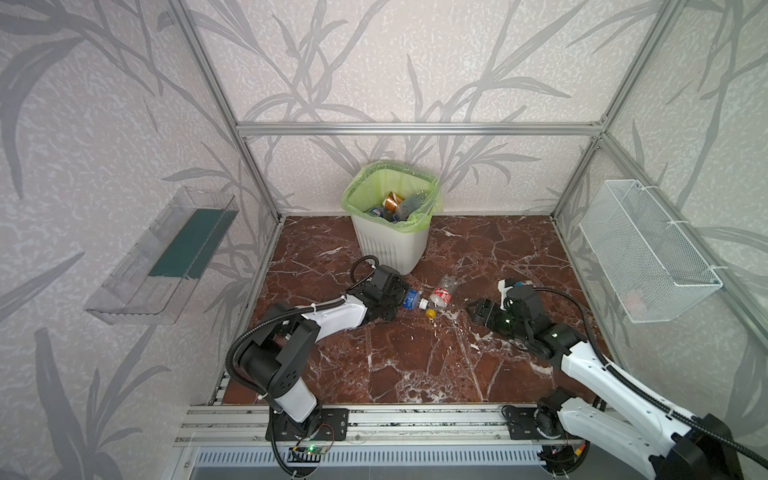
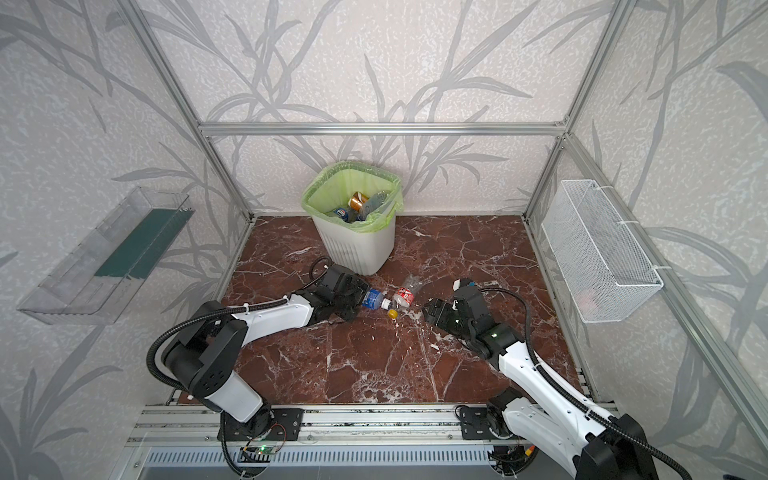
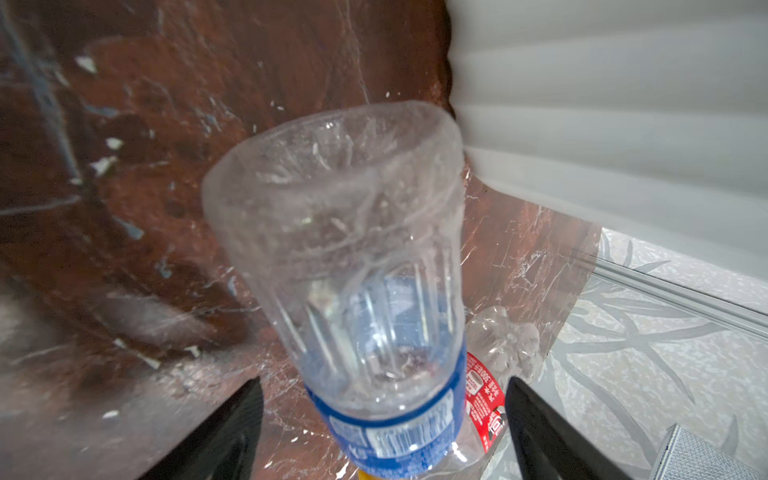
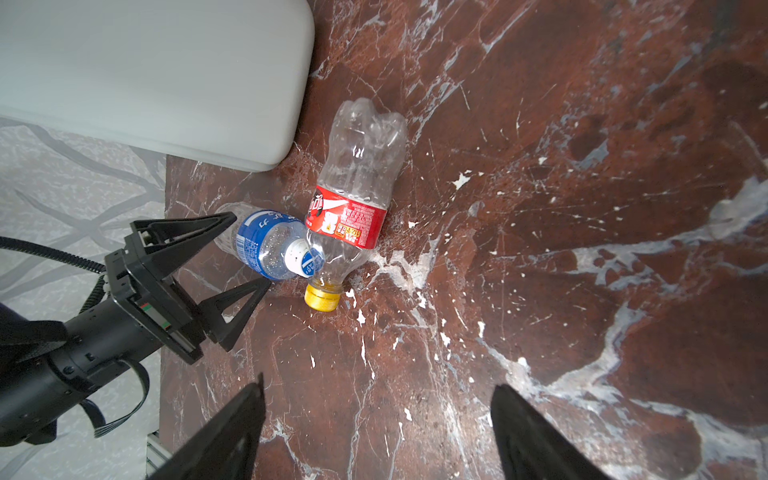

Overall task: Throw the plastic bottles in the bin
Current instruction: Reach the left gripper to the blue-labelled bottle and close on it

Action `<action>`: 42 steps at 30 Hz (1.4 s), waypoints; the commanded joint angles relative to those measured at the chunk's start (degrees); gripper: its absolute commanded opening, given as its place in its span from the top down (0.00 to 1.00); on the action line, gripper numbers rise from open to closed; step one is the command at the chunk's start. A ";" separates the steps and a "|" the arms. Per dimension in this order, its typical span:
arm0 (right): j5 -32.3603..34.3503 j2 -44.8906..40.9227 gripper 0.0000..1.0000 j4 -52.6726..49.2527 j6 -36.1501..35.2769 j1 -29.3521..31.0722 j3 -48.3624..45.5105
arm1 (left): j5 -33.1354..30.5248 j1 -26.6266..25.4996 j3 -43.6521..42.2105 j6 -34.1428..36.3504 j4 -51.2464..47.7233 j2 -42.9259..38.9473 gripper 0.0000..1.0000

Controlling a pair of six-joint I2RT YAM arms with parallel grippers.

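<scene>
Presently left gripper point(image 4: 251, 249) open astride blue-labelled bottle point(image 4: 270, 245), right gripper point(image 4: 378, 381) open and empty. Risk: closing jaws may squirt it forward, shoving the touching red-labelled bottle point(image 4: 353, 208) away

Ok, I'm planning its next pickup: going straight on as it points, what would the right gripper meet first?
Probably the clear, red-labelled plastic bottle with the yellow cap, lying ahead of the right gripper; height is hard to judge.
</scene>
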 commanded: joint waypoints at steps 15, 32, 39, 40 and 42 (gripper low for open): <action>-1.46 0.82 0.17 1.35 -0.47 -0.73 -1.44 | -1.06 1.76 -8.50 5.67 -8.35 -7.36 0.28; -2.11 2.93 0.19 3.42 -0.06 -0.72 -1.67 | -3.09 2.75 -10.22 5.70 -14.45 -23.56 0.11; -1.86 1.84 0.19 2.44 -0.21 -0.78 -1.51 | -1.53 2.53 -5.34 0.91 -4.44 -14.52 0.10; -1.71 1.50 0.19 1.96 -0.29 -0.77 -1.51 | -1.07 2.56 -4.03 0.84 -4.12 -12.97 0.09; -1.32 0.73 0.18 1.02 -0.60 -0.81 -1.45 | -0.30 2.55 -1.82 0.42 -2.60 -9.63 0.08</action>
